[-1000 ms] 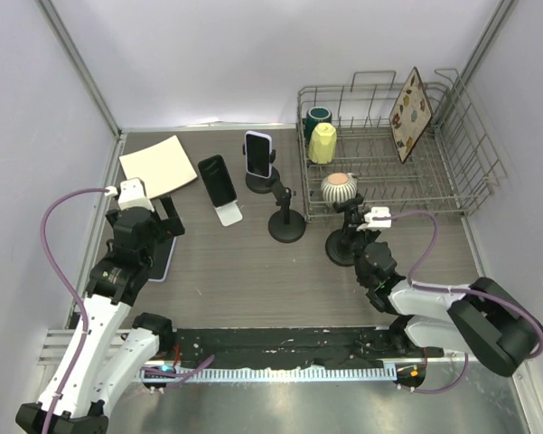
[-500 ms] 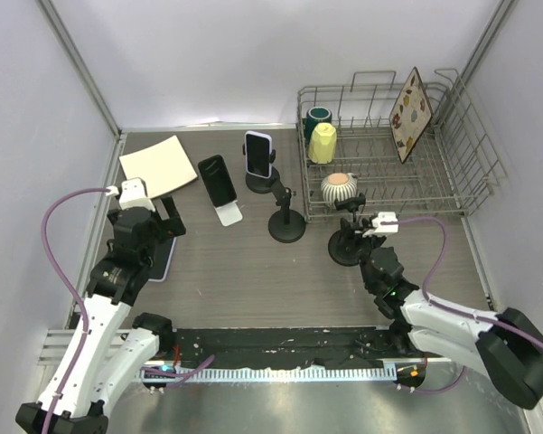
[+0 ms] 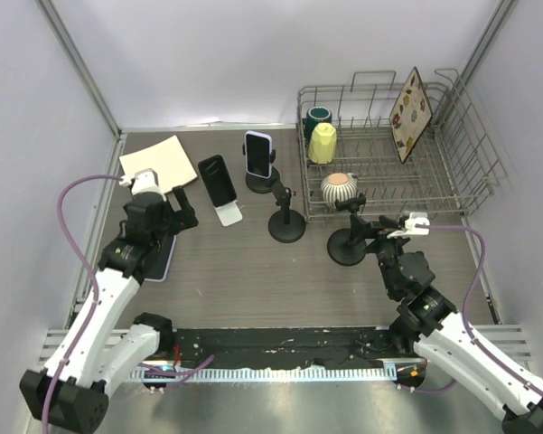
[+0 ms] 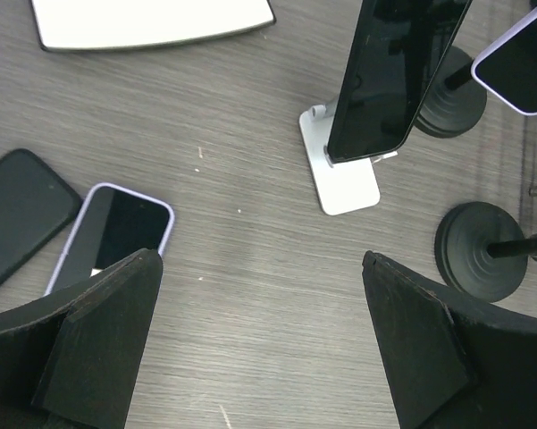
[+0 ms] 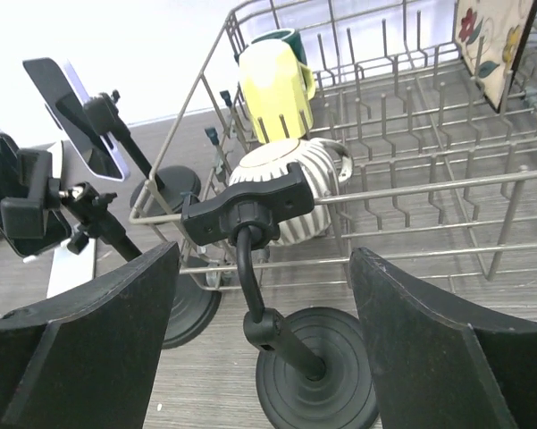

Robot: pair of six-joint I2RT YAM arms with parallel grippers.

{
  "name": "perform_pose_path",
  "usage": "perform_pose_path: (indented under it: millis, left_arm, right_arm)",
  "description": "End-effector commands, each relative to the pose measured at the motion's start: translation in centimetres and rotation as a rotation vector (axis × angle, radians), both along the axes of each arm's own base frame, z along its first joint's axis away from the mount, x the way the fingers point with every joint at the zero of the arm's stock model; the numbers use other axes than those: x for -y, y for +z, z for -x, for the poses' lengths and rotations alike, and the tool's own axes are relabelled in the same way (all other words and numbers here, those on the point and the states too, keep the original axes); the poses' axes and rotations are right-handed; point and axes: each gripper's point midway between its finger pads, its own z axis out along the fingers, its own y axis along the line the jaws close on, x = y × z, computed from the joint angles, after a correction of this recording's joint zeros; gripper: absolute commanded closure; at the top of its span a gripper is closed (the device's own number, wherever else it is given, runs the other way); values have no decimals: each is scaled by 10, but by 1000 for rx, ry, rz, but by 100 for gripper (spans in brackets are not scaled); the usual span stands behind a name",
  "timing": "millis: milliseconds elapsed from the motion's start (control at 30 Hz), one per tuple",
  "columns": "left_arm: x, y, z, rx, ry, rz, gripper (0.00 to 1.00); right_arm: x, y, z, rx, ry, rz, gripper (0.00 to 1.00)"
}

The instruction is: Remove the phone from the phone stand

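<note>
A black phone [image 3: 215,179] leans on a white stand [image 3: 228,213]; the left wrist view has this phone [image 4: 393,80] ahead and to the right. A lilac-cased phone [image 3: 258,154] is clamped on a black stand [image 3: 260,183] behind it. My left gripper [image 3: 179,217] is open, high over the table left of the white stand, with only bare wood between its fingers [image 4: 261,295]. My right gripper [image 3: 372,231] is open in front of an empty black clamp stand [image 5: 250,210], whose stem rises between the spread fingers without touching them.
A lilac phone [image 4: 116,237] and a black phone [image 4: 22,214] lie flat by the left gripper. A white pad [image 3: 158,161] lies at the back left. A second empty black stand [image 3: 286,221] stands mid-table. The wire dish rack [image 3: 452,194] holds cups, a striped bowl [image 5: 286,192] and a plate.
My right gripper has opened, and its arm has pulled back to the right of the empty stand. My left arm has swung forward and right, toward the black phone.
</note>
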Motion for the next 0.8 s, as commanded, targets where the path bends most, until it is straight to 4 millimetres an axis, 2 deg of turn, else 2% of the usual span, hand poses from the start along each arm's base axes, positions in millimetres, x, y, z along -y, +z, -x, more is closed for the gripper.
perform_pose_path:
  millis: [0,167,200,233,300,333,367,433,467,533,567,600,767]
  left_arm:
    - [21,13,-31,-16,25,122,0]
    - [34,-7,-60,-144,75,125,0]
    - [41,-1,-67,-134,64,120,0]
    - [40,-12,-75,-161,96,76,0]
    - [51,-5,-86,-135,104,37,0]
    - [53,-14,-94,-152,122,2,0]
    - [49,-12,-99,-135,166,-38,0]
    - [54,-8,-111,-105,199,-55,0]
    - [52,-15,-118,-103,233,-84,0]
    - [54,-13,-129,-79,260,-89,0]
    - [56,-20,-136,-81,273,-104,0]
    - [57,-16,-142,-63,286,-108,0]
    - [60,-22,-161,-40,340,-131,0]
  right_arm:
    - [12,12,6,24,-35,-33,17]
    - [13,7,7,67,-36,-58,17]
    - [13,5,8,72,-37,-61,17]
    - [12,0,8,72,-31,-58,18]
    - [12,3,9,102,-24,-83,17]
    - [12,-1,9,102,-21,-84,17]
    - [12,1,10,112,-22,-103,17]
    - [13,0,11,115,-23,-112,18]
    - [13,-1,11,111,-24,-123,17]
    - [15,2,13,122,-28,-142,17]
    - [15,1,14,122,-26,-143,17]
    - [16,2,15,128,-27,-158,18]
    - [18,0,16,128,-35,-172,17]
